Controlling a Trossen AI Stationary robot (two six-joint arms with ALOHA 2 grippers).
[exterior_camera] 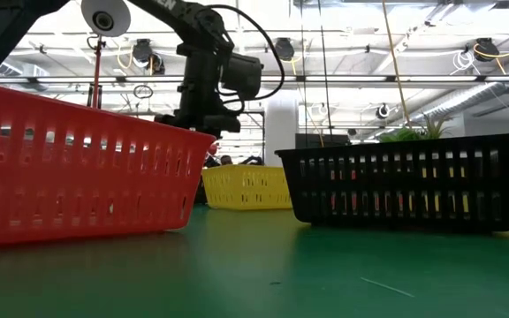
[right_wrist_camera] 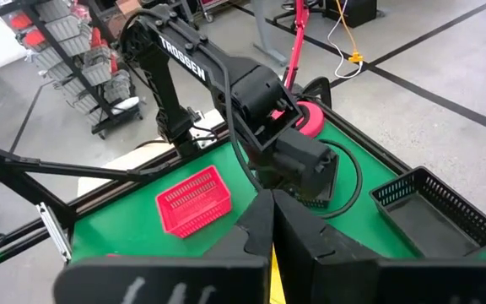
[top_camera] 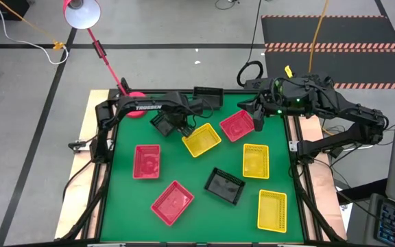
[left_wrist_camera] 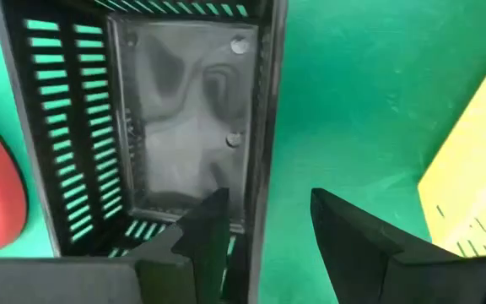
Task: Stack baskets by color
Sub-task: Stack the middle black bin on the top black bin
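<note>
Left arm reaches in from the table's left edge across the far side, wrist bent down. Left gripper (top_camera: 172,125) is low over a black basket (left_wrist_camera: 142,127) near the far-left area; fingers (left_wrist_camera: 205,232) straddle the basket's long wall, one inside, one outside, parted, not yet pinching it. In the high view this basket is mostly hidden under the wrist.

Right arm is folded at the far-right corner. Right gripper (right_wrist_camera: 270,221) is clamped shut on nothing, hovering just beside a red basket (top_camera: 237,125).

Other baskets on the green mat (top_camera: 204,213):
- yellow basket (top_camera: 201,139), just right of the left gripper, tilted
- black basket (top_camera: 208,96) at the far edge
- red basket (top_camera: 147,161), left
- red basket (top_camera: 172,202), near left
- black basket (top_camera: 225,185), centre near
- yellow basket (top_camera: 256,160), right
- yellow basket (top_camera: 272,210), near right

No stacks visible; all lie single.

Low view: near red and black baskets block most of the table; gripper tips are hidden behind the red wall. Pink lamp base (top_camera: 137,111) is partly covered by the left arm.
</note>
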